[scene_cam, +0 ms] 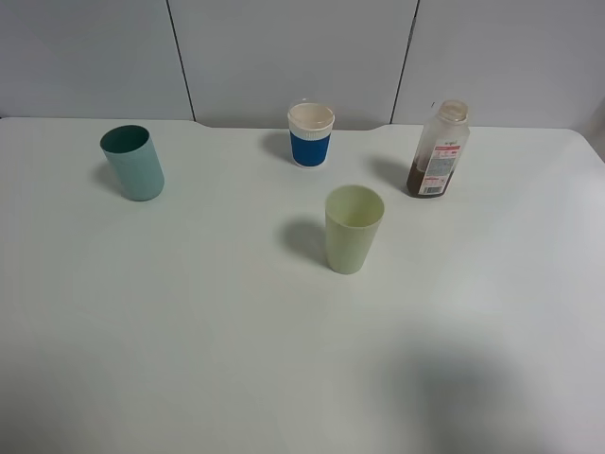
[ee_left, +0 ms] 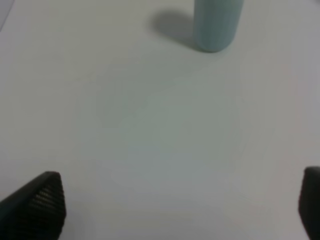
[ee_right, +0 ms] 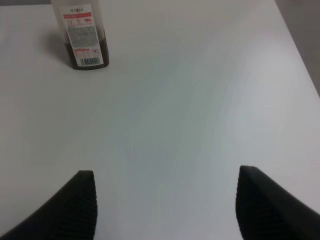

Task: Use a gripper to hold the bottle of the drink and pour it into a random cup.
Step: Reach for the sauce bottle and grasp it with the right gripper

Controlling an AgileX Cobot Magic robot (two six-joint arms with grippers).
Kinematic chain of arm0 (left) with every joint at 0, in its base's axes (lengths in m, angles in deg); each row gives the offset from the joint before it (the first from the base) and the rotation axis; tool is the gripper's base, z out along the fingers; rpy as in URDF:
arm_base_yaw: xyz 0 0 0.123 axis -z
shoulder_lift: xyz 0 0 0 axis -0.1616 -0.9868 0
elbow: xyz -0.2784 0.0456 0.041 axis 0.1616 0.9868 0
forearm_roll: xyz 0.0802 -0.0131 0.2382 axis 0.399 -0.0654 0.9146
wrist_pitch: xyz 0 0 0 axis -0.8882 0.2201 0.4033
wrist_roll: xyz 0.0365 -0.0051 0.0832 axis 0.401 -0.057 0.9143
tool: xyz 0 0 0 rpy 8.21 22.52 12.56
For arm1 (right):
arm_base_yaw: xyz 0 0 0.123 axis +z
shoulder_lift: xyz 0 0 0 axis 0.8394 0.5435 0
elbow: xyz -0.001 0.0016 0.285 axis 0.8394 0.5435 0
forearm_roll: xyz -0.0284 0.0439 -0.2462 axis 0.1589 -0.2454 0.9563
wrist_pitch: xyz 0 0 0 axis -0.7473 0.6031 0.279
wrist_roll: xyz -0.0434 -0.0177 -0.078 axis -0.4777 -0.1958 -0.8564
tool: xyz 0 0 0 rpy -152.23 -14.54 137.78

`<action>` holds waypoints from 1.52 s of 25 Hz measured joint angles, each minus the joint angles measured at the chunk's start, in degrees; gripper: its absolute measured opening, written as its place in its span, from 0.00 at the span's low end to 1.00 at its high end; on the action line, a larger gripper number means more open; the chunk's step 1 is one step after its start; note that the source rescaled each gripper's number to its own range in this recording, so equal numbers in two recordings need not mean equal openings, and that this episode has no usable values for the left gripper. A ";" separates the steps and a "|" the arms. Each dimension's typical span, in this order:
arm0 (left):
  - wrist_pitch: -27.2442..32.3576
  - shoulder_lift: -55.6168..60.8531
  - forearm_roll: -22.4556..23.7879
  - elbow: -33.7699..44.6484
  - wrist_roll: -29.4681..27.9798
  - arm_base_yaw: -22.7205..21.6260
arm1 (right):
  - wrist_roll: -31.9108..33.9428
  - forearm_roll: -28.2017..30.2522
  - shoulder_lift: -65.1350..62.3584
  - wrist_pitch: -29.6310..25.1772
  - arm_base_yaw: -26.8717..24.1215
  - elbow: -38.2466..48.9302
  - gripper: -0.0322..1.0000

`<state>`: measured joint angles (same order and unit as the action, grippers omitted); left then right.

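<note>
The bottle of the drink (scene_cam: pixel 439 151) stands upright at the back right of the white table, capless, with a white-and-red label and brown drink low inside. It also shows in the right wrist view (ee_right: pixel 85 42), well ahead of my right gripper (ee_right: pixel 167 200), which is open and empty. The pale yellow-green cup (scene_cam: pixel 354 228) stands upright near the table's middle, left of and nearer than the bottle. My left gripper (ee_left: pixel 180 200) is open and empty above bare table. Neither gripper shows in the exterior high view.
A teal-green tumbler (scene_cam: pixel 133 163) stands at the back left and shows in the left wrist view (ee_left: pixel 216 25). A white cup with a blue band (scene_cam: pixel 311 134) stands at the back centre. The white table (scene_cam: pixel 189 331) ends at a grey wall behind.
</note>
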<state>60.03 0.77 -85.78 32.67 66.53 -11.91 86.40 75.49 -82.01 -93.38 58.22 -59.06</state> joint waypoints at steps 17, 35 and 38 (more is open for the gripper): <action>0.00 0.00 0.00 0.00 0.00 0.00 | 0.00 0.00 0.00 0.00 0.00 0.00 0.44; 0.00 0.00 0.00 0.00 0.00 0.00 | 0.00 0.00 0.00 0.00 0.00 0.00 0.44; 0.00 0.00 0.00 0.00 0.00 0.00 | 0.00 0.00 0.00 0.00 0.00 0.00 0.44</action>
<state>60.03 0.77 -85.78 32.67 66.53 -11.91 86.40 75.49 -82.01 -93.38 58.22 -59.06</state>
